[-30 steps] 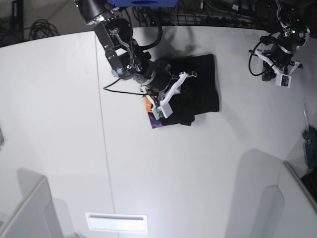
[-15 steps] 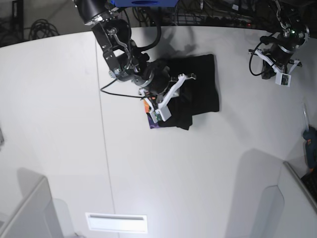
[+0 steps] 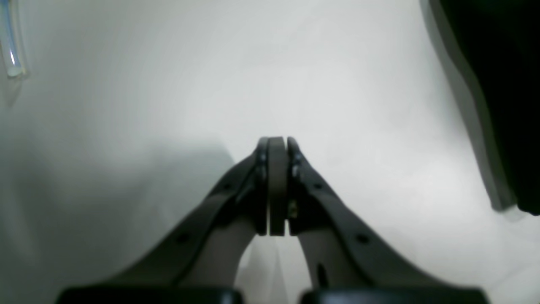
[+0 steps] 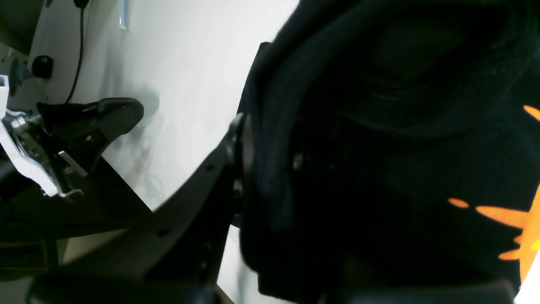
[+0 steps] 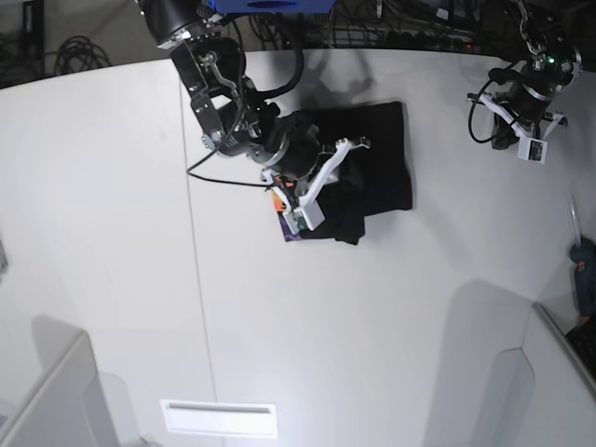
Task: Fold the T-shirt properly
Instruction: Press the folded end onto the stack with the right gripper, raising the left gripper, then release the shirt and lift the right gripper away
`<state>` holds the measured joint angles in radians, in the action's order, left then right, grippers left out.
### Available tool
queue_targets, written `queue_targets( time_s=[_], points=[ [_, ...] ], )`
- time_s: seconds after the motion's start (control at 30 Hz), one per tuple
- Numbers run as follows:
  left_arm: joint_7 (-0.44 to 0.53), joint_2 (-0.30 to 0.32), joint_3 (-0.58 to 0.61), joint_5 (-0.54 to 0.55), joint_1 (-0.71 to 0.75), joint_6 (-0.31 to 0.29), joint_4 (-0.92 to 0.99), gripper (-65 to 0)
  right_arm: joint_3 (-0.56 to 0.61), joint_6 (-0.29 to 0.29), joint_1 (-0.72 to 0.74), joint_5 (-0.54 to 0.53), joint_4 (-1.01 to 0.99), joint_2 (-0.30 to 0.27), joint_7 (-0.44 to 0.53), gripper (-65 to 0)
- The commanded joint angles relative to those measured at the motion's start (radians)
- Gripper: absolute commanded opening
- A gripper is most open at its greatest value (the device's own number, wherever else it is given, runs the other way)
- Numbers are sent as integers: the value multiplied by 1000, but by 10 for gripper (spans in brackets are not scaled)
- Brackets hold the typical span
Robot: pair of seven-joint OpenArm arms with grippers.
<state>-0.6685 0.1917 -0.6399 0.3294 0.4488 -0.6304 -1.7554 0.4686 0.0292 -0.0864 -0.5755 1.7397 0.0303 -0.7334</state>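
Note:
The black T-shirt (image 5: 372, 163) lies folded into a rough rectangle at the back middle of the white table (image 5: 372, 326). A bit of its orange and purple print (image 5: 279, 209) shows at its lower left corner. My right gripper (image 5: 326, 197) sits on that left edge, shut on a thick fold of the black cloth (image 4: 379, 126), with orange print (image 4: 523, 228) beside it. One dark finger (image 4: 234, 160) presses the fold; the other is hidden in the cloth. My left gripper (image 5: 523, 130) hangs at the far right, shut (image 3: 276, 145) and empty above bare table.
Cables and dark gear line the back edge (image 5: 391, 28). A blue object (image 5: 585, 279) lies at the right edge. A white panel (image 5: 56, 400) stands at the front left. A black shape (image 3: 502, 84) fills the left wrist view's upper right; a clear tube (image 3: 10, 50) lies upper left.
My right arm has barely moved, with the shirt's left edge still in its grip. The left arm has hardly moved.

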Motion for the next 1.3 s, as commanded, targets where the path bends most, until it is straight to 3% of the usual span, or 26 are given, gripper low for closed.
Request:
queue_targets(
  time_s=[0.0,0.77,0.87,0.9,1.0,1.17,1.27],
  points=[
    [22,15,-7,12,0,-7,-15,-650,2,-12,15,-21,18,9,18,-650],
    [22,30,-8,10,-2,-7,-15,-650,2,-12,20,-22,-39,52,-16,-650],
    [22,30,-53,10,-2,-7,-15,-650,2,-12,27,-22,-56,52,-16,-650],
    [22,30,-64,10,-2,-7,-15,-650,2,-12,26,-22,-57,53,-16,-635],
    [22,32,-90,12,-2,-7,-15,-650,2,-12,26,-22,-57,53,-16,-503],
    [22,41,-108,12,-2,-7,-15,-650,2,-12,26,-22,-57,55,-16,-393],
    [22,44,-108,12,-2,-7,-15,-650,38,-12,27,-22,-57,50,-16,-296]
  ],
)
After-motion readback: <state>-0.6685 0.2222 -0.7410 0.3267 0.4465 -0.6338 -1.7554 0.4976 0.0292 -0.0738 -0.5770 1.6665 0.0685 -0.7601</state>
